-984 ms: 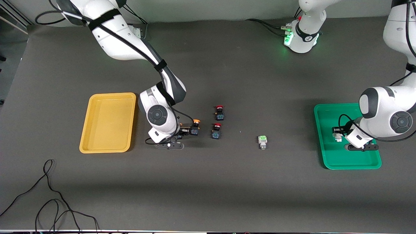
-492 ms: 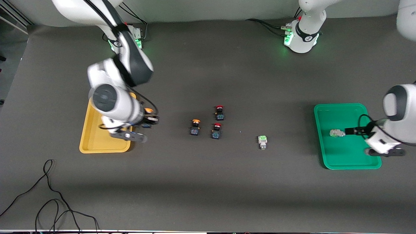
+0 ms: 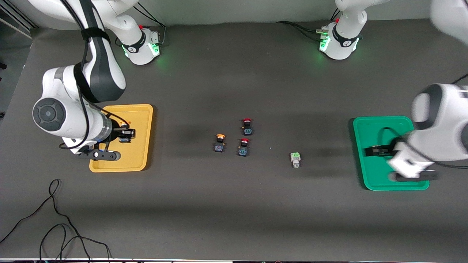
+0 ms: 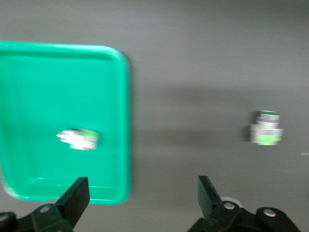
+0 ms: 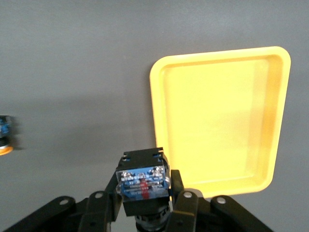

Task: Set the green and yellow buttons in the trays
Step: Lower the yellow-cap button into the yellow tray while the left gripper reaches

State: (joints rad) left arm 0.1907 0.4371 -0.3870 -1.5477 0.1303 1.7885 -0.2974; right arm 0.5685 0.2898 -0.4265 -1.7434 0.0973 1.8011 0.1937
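My right gripper (image 3: 124, 133) is shut on a dark-bodied button with an orange-yellow cap (image 5: 144, 180) and holds it over the yellow tray (image 3: 140, 120), near the tray's rim (image 5: 159, 125). My left gripper (image 3: 373, 151) is open and empty over the green tray (image 3: 369, 128); its jaws (image 4: 141, 189) stand wide apart above the tray's edge (image 4: 123, 121). One green-capped button (image 4: 77, 139) lies in the green tray. A second green-capped button (image 3: 295, 159) (image 4: 265, 128) and a second yellow-capped button (image 3: 219, 143) (image 5: 4, 136) sit on the table.
Two red-capped dark buttons (image 3: 247, 126) (image 3: 243, 147) stand beside the yellow-capped one in the table's middle. Black cables (image 3: 55, 219) lie at the near corner toward the right arm's end. Both arm bases (image 3: 140, 44) (image 3: 340, 40) stand farthest from the front camera.
My right gripper lifted a yellow-capped button from the table's middle and carried it over the yellow tray. My left gripper let go of a green-capped button in the green tray.
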